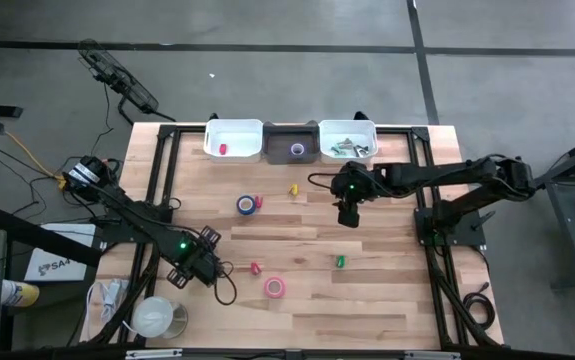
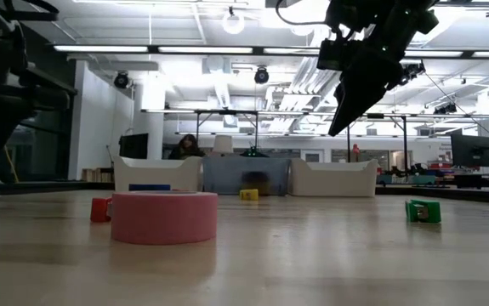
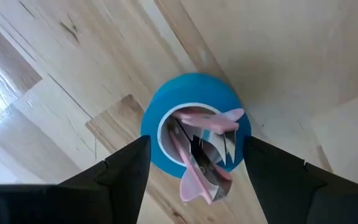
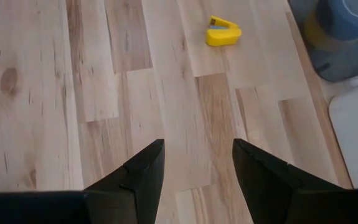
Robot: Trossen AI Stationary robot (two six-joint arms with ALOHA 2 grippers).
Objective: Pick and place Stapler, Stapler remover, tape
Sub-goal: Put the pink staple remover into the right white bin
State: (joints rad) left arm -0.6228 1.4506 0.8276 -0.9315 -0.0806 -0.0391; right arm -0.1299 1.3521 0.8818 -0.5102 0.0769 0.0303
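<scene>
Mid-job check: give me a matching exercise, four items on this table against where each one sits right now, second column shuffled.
Items:
1. pink tape roll
2. purple tape roll
3. yellow stapler
4. blue tape roll

Places:
A. in the grey middle bin
B. on the table with a pink staple remover lying in its hole
C. on the table between the blue roll and the right pincer
D. on the table next to the small red piece

Pairs: 1-D, 2-A, 3-C, 4-B
</scene>
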